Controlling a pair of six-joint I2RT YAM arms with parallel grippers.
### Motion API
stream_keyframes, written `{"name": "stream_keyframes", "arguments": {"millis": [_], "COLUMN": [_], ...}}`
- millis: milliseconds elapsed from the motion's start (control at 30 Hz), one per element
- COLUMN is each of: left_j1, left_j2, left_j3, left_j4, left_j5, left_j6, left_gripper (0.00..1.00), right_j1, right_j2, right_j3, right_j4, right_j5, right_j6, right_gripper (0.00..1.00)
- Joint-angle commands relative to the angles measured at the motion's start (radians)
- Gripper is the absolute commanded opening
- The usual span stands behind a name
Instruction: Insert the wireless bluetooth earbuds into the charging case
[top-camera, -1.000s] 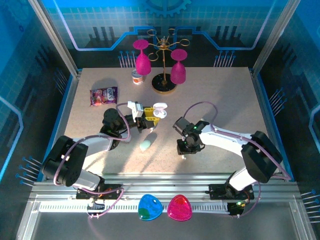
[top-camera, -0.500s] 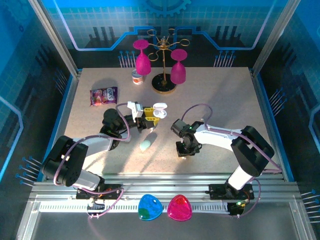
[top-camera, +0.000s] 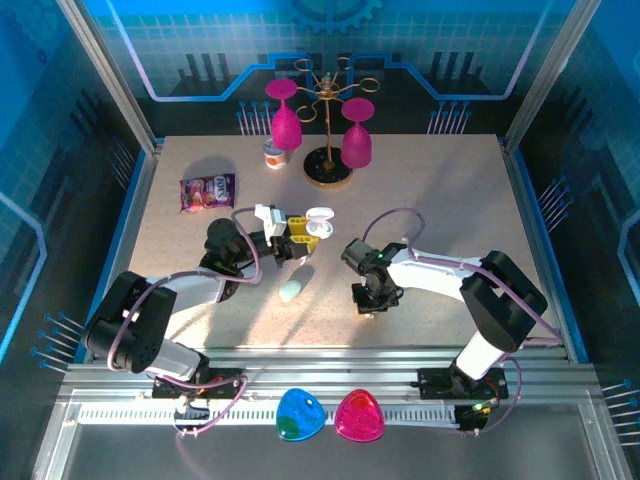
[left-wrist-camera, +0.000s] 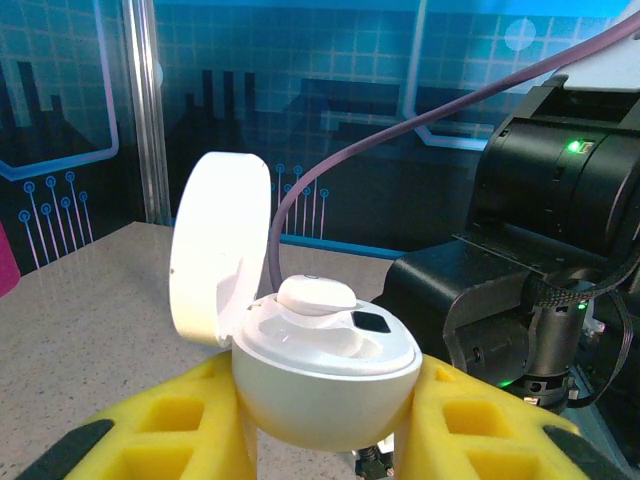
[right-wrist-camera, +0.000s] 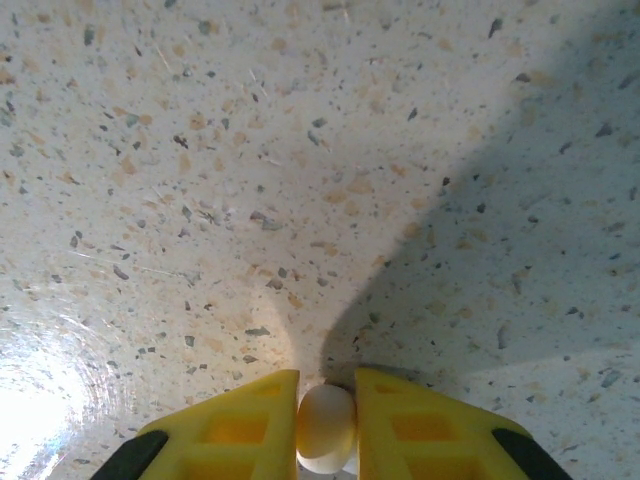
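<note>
My left gripper (top-camera: 303, 231) (left-wrist-camera: 325, 405) is shut on the white charging case (top-camera: 318, 224) (left-wrist-camera: 325, 375), its yellow fingers (left-wrist-camera: 160, 435) pressed against both sides of the body. The case's round lid (left-wrist-camera: 220, 250) stands open, and one white earbud (left-wrist-camera: 316, 296) sits in a socket with an empty socket beside it. My right gripper (top-camera: 370, 303) (right-wrist-camera: 327, 388) points straight down at the table, shut on a second small white earbud (right-wrist-camera: 326, 425) that rests against the speckled tabletop (right-wrist-camera: 300, 150).
A mint case (top-camera: 291, 291) lies on the table between the arms. At the back stand a gold rack (top-camera: 329, 165) with two pink glasses, a small cup (top-camera: 274, 155) and a purple snack packet (top-camera: 207, 190). The right arm's black body (left-wrist-camera: 545, 230) is close behind the held case.
The right gripper's fingers have closed in on the earbud on the table. The right arm edged slightly left. The left arm and the case have stayed still.
</note>
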Motion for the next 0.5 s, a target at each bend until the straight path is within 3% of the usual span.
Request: {"name": "stream_keyframes", "arguments": {"millis": [0,300,467], "left_j1": [0.009,0.000,-0.023], "left_j2": [-0.008,-0.008,0.036], "left_j3": [-0.008,-0.007,-0.001], "left_j4": [0.031,0.050,0.127], "left_j5": [0.002,-0.030,-0.040], "left_j6": [0.013,0.018,-0.029], "left_gripper": [0.22,0.22,0.21], "right_j1": [0.013,-0.021,-0.094], "right_j2": [-0.039,-0.241,-0.414], "right_j3": [-0.001,-0.031,-0.105], "right_j4": [-0.007,0.072,0.230], "right_j5": [0.006,0.002,-0.159], "right_j6": [0.021,0.005,0.010], "right_gripper": [0.18,0.18,0.16]}}
